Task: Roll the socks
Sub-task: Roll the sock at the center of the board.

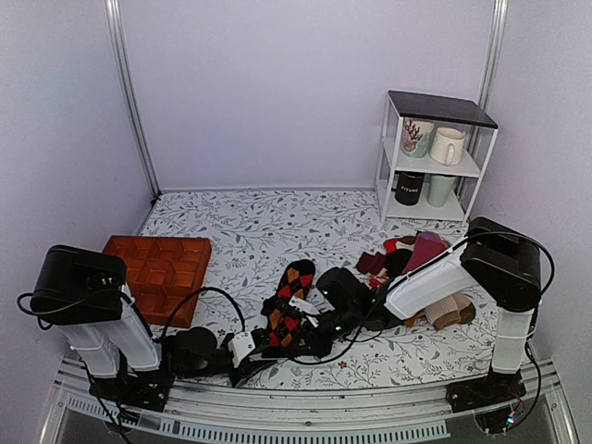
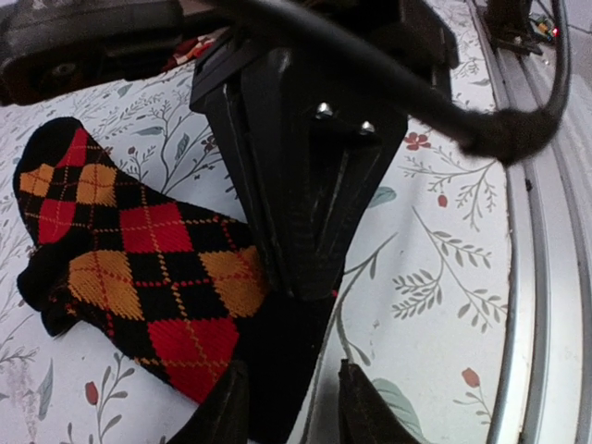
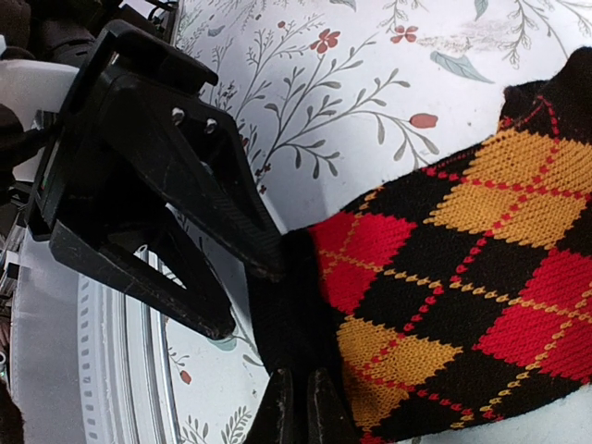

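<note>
The argyle socks (image 1: 289,294) lie flat on the flowered table (image 1: 250,231), at the near middle, with the toe pointing far and the black cuff pointing near. They lie together as one shape, so I cannot separate the two.

Both of the two arms meet at this cuff. The left gripper (image 2: 282,412) has one finger on each side of the cuff and is closing on it. The right gripper (image 3: 298,407) has its fingers nearly together (only thin cuff fabric is between them).

On the left stands one orange tray (image 1: 162,273) with compartments. On the far right is one white shelf rack (image 1: 439,109) with four mugs (image 1: 447,145). A heap of other socks (image 1: 425,259) lies at the right.
</note>
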Robot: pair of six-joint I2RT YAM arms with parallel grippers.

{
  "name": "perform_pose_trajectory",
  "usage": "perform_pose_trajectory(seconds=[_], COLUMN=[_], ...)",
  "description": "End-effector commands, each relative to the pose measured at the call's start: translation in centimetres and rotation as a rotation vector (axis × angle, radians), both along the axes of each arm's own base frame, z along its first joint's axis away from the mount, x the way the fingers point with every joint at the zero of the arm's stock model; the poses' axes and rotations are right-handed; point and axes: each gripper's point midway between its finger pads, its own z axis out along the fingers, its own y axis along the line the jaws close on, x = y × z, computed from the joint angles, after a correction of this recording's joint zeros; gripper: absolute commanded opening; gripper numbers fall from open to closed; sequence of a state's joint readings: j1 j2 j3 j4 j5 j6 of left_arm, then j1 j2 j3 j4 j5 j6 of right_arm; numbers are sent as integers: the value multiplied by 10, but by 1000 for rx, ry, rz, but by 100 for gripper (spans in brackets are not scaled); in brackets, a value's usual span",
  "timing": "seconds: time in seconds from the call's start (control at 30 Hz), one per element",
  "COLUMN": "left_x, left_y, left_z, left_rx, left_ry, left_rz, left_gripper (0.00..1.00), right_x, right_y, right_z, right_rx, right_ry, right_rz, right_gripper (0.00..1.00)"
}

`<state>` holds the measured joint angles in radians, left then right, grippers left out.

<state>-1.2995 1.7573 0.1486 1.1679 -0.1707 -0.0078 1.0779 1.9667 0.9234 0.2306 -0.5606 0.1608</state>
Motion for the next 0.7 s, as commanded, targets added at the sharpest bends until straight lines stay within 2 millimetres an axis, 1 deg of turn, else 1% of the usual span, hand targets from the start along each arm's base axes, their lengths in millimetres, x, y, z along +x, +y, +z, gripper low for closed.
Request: perform_pose_trajectory(seconds=[0.0, 0.03, 0.07, 0.1, 0.13, 0.17, 0.33, 0.4, 0.43, 0.5, 0.57, 0.67], left_x=[1, 0, 0, -1, -2, -4, -15, -18, -18, -19, -20, -20], left_y=[5, 6, 7, 7, 7, 6, 6, 10, 12, 17, 21, 27], left_z=[-13, -14, -16, -17, -19, -21, -29, -32, -34, -39, -44, -52], left_rx=[30, 31, 34, 37, 43, 52, 85, 97, 104, 120, 137, 156], left_ry=[42, 49, 57, 68, 82, 95, 176, 222, 249, 307, 368, 455], left_rz=[19, 20, 25, 20, 15, 8, -27, -12, 3, 33, 61, 103], left_gripper=[31, 30, 25, 17, 7, 0, 0, 0, 0, 0, 0, 0], right_x=[-41, -41, -41, -41, -41, -40, -38, -35, -32, -26, -19, -13], right_y=[-82, -82, -82, -82, -82, -82, -78, -73, -69, -62, -52, -46], right_z=[-91, -91, -90, -90, -90, -89, -85, -79, -75, -64, -43, -13], right_rx=[-403, -402, -401, -400, -399, -397, -376, -353, -335, -284, -200, -71], right_ry=[171, 171, 169, 169, 167, 167, 152, 133, 118, 80, 20, -77], right_rz=[-15, -15, -15, -14, -12, -13, -12, -14, -14, -15, -21, -20], right_gripper=[2, 2, 2, 2, 2, 2, 4, 7, 11, 17, 22, 27])
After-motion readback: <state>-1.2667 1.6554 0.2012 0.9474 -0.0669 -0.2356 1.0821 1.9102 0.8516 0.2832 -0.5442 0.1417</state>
